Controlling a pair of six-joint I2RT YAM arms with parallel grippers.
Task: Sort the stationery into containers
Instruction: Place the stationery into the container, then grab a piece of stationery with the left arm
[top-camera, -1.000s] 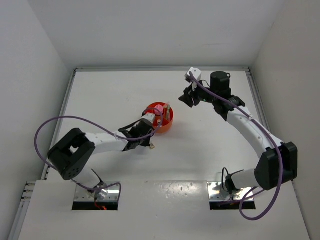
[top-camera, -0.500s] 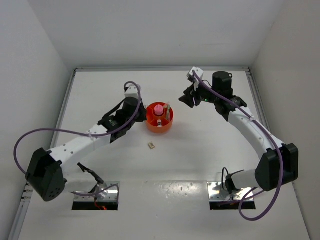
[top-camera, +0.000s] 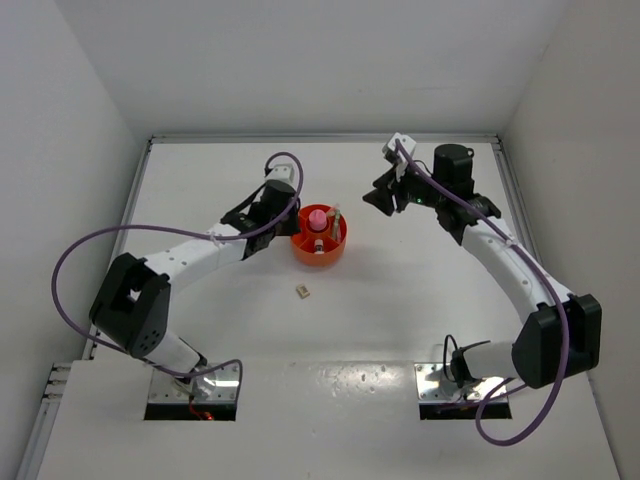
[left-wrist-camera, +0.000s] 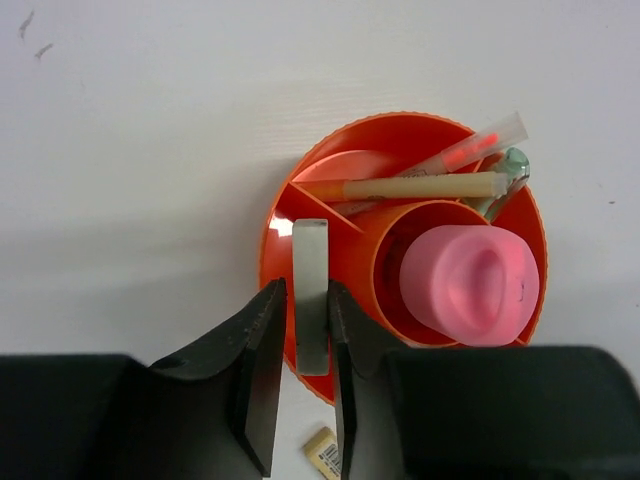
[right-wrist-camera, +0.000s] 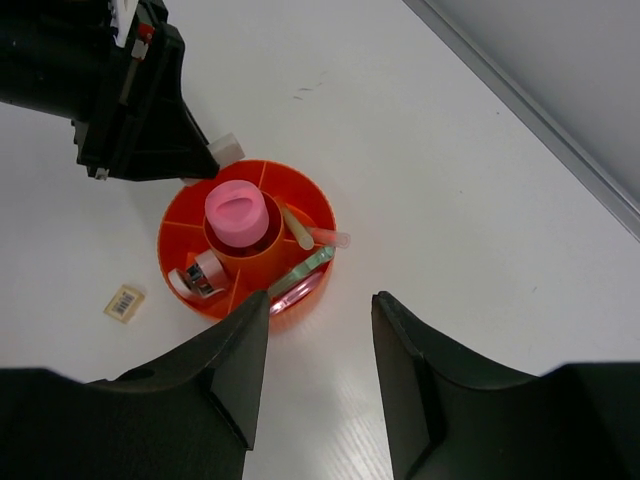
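The round orange organiser (top-camera: 322, 250) stands mid-table. Its central well holds the pink cylinder (top-camera: 317, 216). In the right wrist view its compartments (right-wrist-camera: 175, 250) hold the pink mini stapler (right-wrist-camera: 200, 275), mint green stick (right-wrist-camera: 300, 270), pale yellow stick (right-wrist-camera: 297, 228) and pink-orange pen (right-wrist-camera: 332, 238). My left gripper (top-camera: 285, 212) is shut on a beige block (left-wrist-camera: 311, 290), held over the organiser's left rim (left-wrist-camera: 272, 235). A second beige block (top-camera: 302, 291) lies on the table in front of the organiser. My right gripper (top-camera: 380, 198) is open and empty, up to the right of the organiser.
White walls close in the table on the left, right and back. A raised rim (top-camera: 320, 138) runs along the far edge. The left arm's purple cable (top-camera: 75, 265) loops over the left side of the table.
My left arm has swung from the organiser's near-left side round to its far-left side, with the block in its jaws. The right arm has shifted slightly right.
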